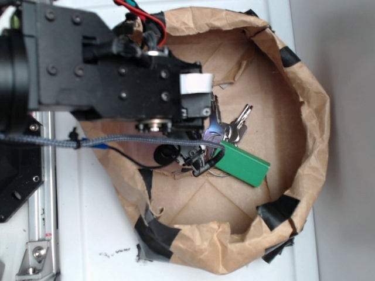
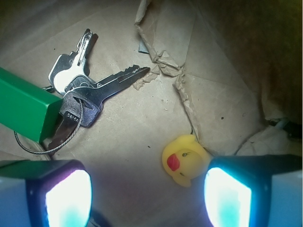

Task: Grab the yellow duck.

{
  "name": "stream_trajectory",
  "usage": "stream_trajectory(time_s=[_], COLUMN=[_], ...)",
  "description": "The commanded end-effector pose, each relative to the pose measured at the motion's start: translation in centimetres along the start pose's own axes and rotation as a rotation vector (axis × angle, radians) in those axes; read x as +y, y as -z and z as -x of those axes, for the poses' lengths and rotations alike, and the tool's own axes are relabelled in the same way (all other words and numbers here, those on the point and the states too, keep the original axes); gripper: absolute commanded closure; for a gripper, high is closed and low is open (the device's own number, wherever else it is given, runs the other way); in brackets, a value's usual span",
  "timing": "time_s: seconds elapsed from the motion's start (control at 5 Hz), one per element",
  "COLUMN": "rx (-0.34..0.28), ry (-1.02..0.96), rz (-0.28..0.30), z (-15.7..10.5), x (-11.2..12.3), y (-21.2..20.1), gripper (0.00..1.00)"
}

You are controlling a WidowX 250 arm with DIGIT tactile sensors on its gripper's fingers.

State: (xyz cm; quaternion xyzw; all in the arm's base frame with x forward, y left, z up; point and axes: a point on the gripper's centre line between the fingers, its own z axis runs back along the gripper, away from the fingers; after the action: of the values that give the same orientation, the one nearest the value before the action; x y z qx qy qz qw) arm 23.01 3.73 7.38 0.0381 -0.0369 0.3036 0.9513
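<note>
In the wrist view our gripper [image 2: 147,196] hangs released, the yellow duck [image 2: 184,160] lying at about one o'clock of its centre, close beside one finger. We judge the approach done; centring, closing and lifting remain.

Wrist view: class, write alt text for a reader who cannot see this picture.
A tiny yellow duck with a red beak lies on brown paper between the open gripper's two glowing fingertips, close to the right one. Further up left lie silver keys on a wire loop and a green key tag.
</note>
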Motion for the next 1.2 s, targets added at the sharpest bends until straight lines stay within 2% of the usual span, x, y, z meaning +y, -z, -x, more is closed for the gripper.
stream_trajectory(time_s=[0.0, 0.2, 0.4, 0.8, 1.0], rx=[-0.088, -0.082, -0.110, -0.106, -0.096], ry=[0.016, -0.019, 0.006, 0.030, 0.042], rz=[0.027, 0.084, 0.117, 0.099, 0.095], z=[-0.1, 0.0, -0.1, -1.0, -0.5], x=[1.6, 2.8, 2.8, 2.1, 2.0], y=[1.0, 1.5, 1.3, 1.7, 2.1], gripper=[0.00, 0.00, 0.00, 0.00, 0.00])
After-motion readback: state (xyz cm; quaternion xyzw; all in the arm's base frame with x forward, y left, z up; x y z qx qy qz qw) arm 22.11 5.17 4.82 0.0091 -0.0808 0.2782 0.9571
